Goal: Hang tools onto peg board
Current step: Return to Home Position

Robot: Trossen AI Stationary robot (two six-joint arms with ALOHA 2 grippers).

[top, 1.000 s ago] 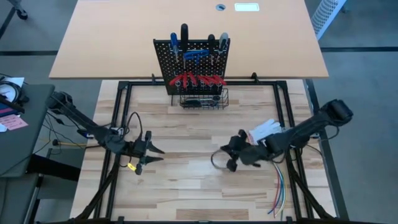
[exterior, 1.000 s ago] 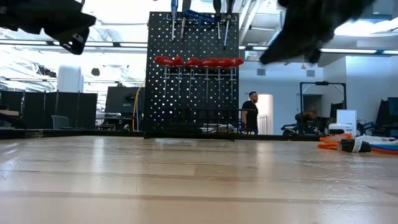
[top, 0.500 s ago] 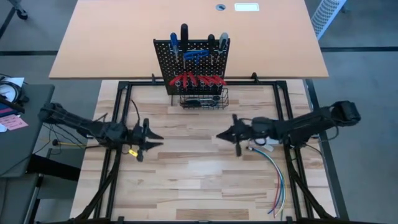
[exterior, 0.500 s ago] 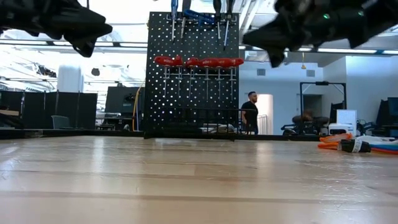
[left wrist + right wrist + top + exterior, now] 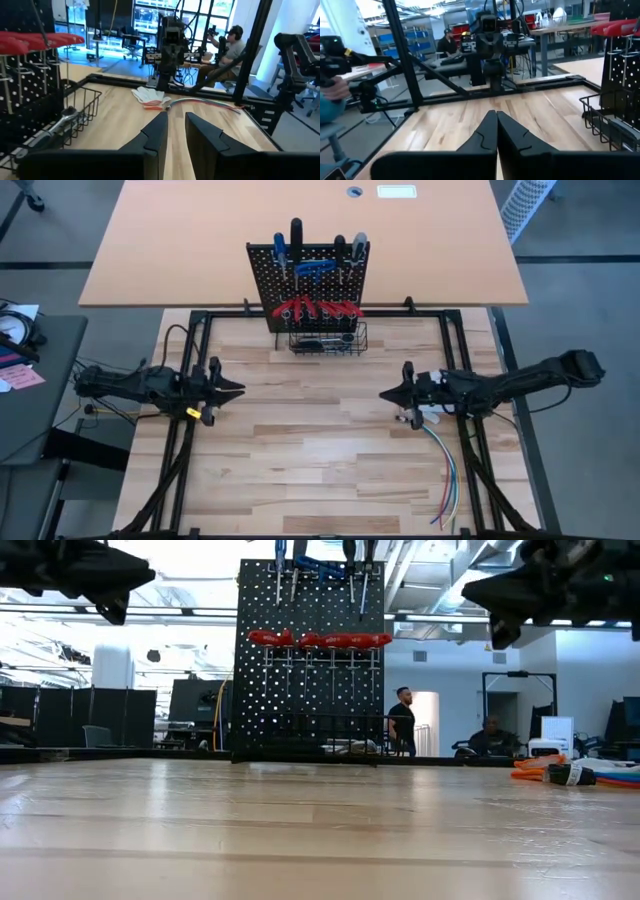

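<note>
Hanging on the peg board (image 5: pixel 258 280), the tools (image 5: pixel 318 308) sit in two rows: red handles below, screwdriver handles above. In front of the board and off to its left, the left gripper (image 5: pixel 238 390) hovers with fingers slightly parted, holding nothing. To the board's right front, the right gripper (image 5: pixel 384 395) hangs clenched — empty.

The table (image 5: pixel 320 465) is made up of pale wooden planks, smooth and faintly sheened; the tan tabletop (image 5: pixel 200 250) behind is finished smooth and matt; the peg board (image 5: pixel 310 690) is seen as matt black perforated sheet, seemingly metal; its basket (image 5: pixel 328 350) is formed of thin black wire; the red-handled tools (image 5: pixel 320 639) are gripped in glossy plastic; the coloured wires (image 5: pixel 447 470) are sheathed in plastic.
</note>
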